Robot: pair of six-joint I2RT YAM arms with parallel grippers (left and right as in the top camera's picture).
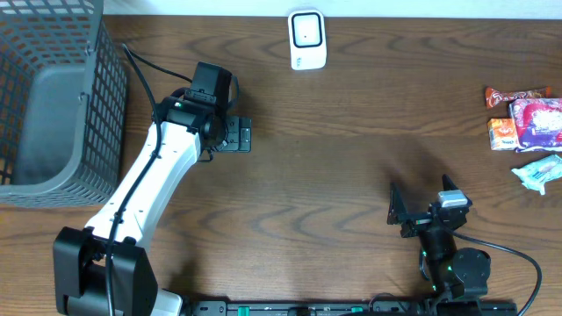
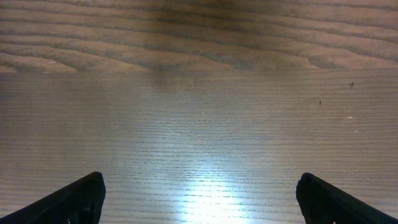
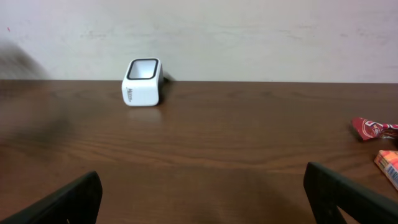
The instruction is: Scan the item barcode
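Right gripper (image 1: 423, 200) spread wide, holding nothing, over table (image 1: 334, 158). Left gripper (image 1: 239, 134) likewise spread, near basket (image 1: 105, 105). Snack packets (image 1: 527, 123) clustered far right, untouched. Scanner (image 1: 307, 39) at far side, centre.

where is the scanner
The white scanner stands top centre in the overhead view, at the table's far edge, between the grey basket left and snack packets right.

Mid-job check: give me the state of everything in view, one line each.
scanner: upright at the table's far edge.
left gripper: open, empty, over the table.
right gripper: open, empty, facing the scanner.
snack packets: lying at the right, ungrasped.
basket: upright, nothing visible inside.
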